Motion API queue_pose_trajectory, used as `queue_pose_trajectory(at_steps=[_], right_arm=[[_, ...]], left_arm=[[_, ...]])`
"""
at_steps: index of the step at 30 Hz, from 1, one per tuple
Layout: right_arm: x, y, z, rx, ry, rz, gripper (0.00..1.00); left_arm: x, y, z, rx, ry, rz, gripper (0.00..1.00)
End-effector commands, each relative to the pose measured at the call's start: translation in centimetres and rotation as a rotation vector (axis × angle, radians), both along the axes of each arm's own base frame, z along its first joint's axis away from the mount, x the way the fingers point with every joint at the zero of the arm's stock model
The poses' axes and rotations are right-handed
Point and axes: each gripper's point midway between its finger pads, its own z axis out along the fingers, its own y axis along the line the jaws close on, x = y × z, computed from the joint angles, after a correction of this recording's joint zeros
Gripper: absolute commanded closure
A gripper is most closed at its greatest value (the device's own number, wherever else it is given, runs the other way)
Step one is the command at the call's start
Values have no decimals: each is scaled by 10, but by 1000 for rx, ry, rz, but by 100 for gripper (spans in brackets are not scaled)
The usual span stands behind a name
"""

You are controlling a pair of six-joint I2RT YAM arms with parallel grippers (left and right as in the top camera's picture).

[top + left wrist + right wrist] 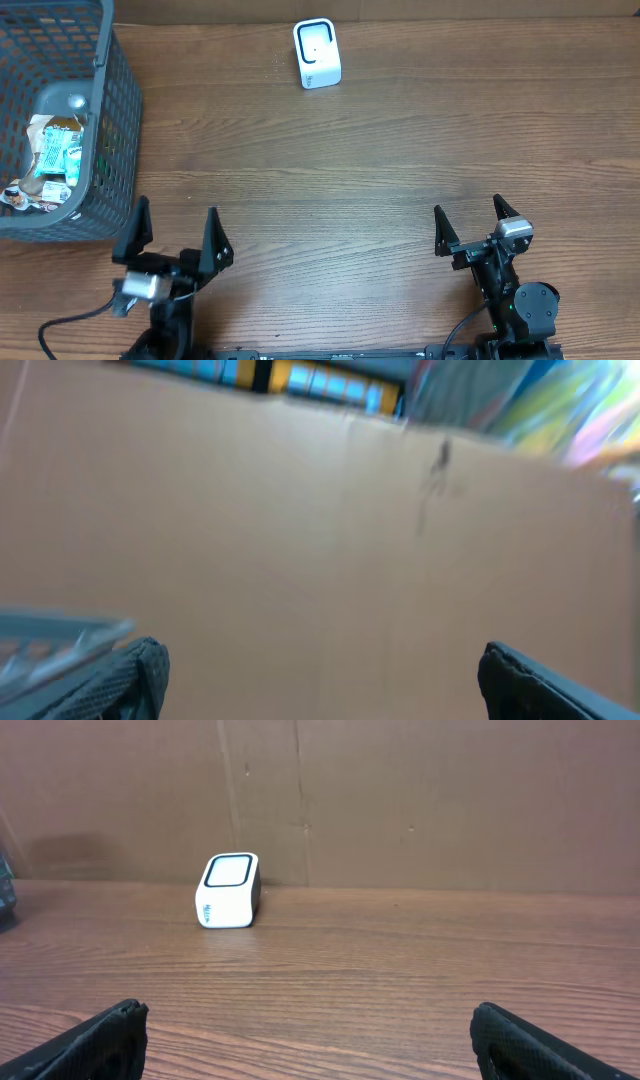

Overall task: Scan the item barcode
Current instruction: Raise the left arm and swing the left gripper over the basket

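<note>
Inside the basket, at the far left of the surface, the items are lying in a loose heap. They are looking like crinkled packets of glossy printed film, one of them green and white. No barcode is showing at this size.

The basket is standing as a dark grey plastic mesh with straight walls and a stiff rim, its grid letting the packets show through the side. Well apart from it, near the middle of the far edge, the scanner is sitting as a small white block with rounded corners. It is showing a smooth hard shell and a dark-framed window on its slanted top. The surface is showing matte brown wood grain running side to side.

Nothing of the task is looking done. No item is lying outside the basket or near the scanner, so picking, carrying and presenting the barcode are all remaining.

The left tool is hovering just beside the basket's near corner, jaws spread wide and holding nothing. The right tool is hanging at the near right, likewise wide and empty. The left wrist view is coming through blurred, giving little beyond a plain brown board.
</note>
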Motion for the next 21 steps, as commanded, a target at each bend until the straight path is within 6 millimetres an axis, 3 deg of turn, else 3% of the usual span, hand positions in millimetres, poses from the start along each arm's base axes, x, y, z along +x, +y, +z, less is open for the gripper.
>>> queue_pose_trajectory(at_steps=[1,10,13,16,21], right_arm=[[0,-1,-2,-4,-5,-4,0],[0,-1,-2,-4,-5,-4,0],[0,-1,-2,-4,-5,-4,0],[0,-1,-2,-4,-5,-4,0],[0,-1,-2,-4,-5,-4,0]], left_arm=[[-31,-6,49,-23,-125,-79,0],[-86,-7,135,8,-219,-103,0],[-90,-7,155,19,-181,-102,0],[-89,-20,179,127,-148,-112,0],[-67,-31,198,201,-5,-133,0]])
